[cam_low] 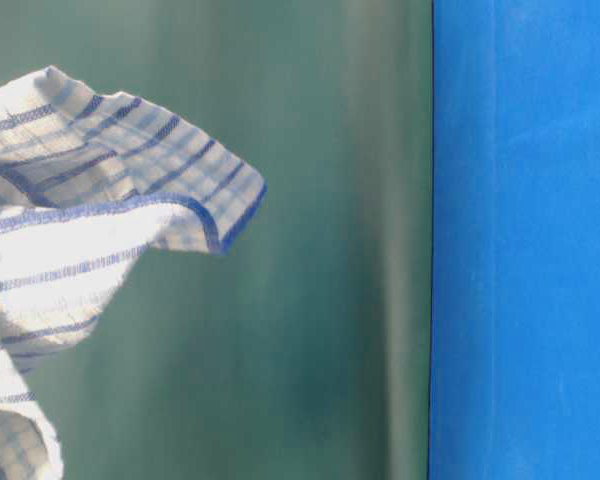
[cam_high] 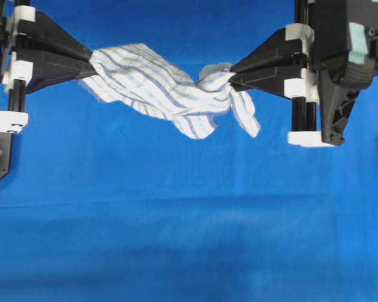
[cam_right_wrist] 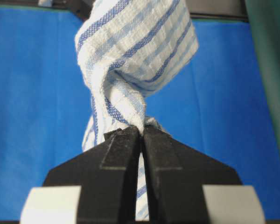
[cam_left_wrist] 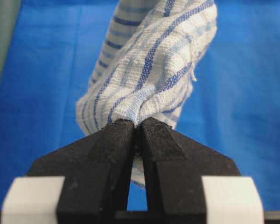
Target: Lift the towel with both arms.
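Observation:
The towel (cam_high: 157,85), white with thin blue and grey stripes, hangs stretched between both arms above the blue cloth. My left gripper (cam_high: 91,60) pinches its left end, and in the left wrist view the black fingertips (cam_left_wrist: 116,133) press together on bunched fabric of the towel (cam_left_wrist: 151,70). My right gripper (cam_high: 231,74) is shut on the right end, where a loose corner droops below it. The right wrist view has the towel (cam_right_wrist: 130,51) twisted into the tips of the gripper (cam_right_wrist: 141,132). At table level a corner of the towel (cam_low: 90,230) floats at the left.
A plain blue cloth (cam_high: 189,214) covers the table under the towel. The left arm's body (cam_high: 12,69) and the right arm's body with teal tape (cam_high: 340,56) stand at the two sides. A green wall (cam_low: 320,250) backs the table-level view.

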`<state>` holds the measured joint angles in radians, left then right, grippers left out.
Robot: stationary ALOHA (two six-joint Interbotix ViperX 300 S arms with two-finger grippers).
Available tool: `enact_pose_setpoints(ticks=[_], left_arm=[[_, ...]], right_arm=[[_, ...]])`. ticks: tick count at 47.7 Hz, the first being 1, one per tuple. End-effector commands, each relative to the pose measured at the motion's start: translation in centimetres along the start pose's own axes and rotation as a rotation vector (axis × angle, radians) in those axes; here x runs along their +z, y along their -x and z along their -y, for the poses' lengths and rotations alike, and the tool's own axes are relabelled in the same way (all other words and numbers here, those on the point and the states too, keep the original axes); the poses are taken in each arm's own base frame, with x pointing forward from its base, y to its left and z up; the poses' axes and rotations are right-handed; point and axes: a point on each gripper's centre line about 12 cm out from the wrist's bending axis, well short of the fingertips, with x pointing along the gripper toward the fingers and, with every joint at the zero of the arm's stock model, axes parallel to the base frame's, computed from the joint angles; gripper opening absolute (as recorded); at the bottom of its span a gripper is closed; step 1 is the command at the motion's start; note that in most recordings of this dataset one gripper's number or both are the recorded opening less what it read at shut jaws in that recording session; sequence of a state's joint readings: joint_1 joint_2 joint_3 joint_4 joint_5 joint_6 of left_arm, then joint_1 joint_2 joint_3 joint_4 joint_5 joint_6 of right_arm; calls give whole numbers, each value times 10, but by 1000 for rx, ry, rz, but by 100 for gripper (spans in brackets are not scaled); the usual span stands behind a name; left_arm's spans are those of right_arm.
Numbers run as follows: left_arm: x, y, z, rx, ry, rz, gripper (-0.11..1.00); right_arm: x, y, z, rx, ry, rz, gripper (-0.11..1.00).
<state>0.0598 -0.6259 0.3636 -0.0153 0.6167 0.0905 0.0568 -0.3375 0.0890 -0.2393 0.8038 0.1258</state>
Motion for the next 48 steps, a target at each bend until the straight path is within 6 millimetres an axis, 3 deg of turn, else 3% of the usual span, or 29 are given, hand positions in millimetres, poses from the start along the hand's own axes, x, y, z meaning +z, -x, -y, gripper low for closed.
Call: enact_pose_setpoints(ticks=[1,8,15,19,27,48], left_arm=[[12,6,-1,6,-7,38,9],[11,6,-1,6,-7,38,51],[10,7,0,2,-4,40,87],[8,5,3,-9,-6,31,87],[-12,-10,11,-37,-8,-31,87],[-131,-87,40,-101,-28,-208,87]], right_arm=[[7,11,2,-1,-1,35,3],[5,10,1,0,-5,28,8],[3,8,2,-5,-3,21,52],[0,6,2,-10,-1,14,68],[-17,-7,-2,-3,-12,-39,65],[-123,-92,-31,53,-61,-212,65]])
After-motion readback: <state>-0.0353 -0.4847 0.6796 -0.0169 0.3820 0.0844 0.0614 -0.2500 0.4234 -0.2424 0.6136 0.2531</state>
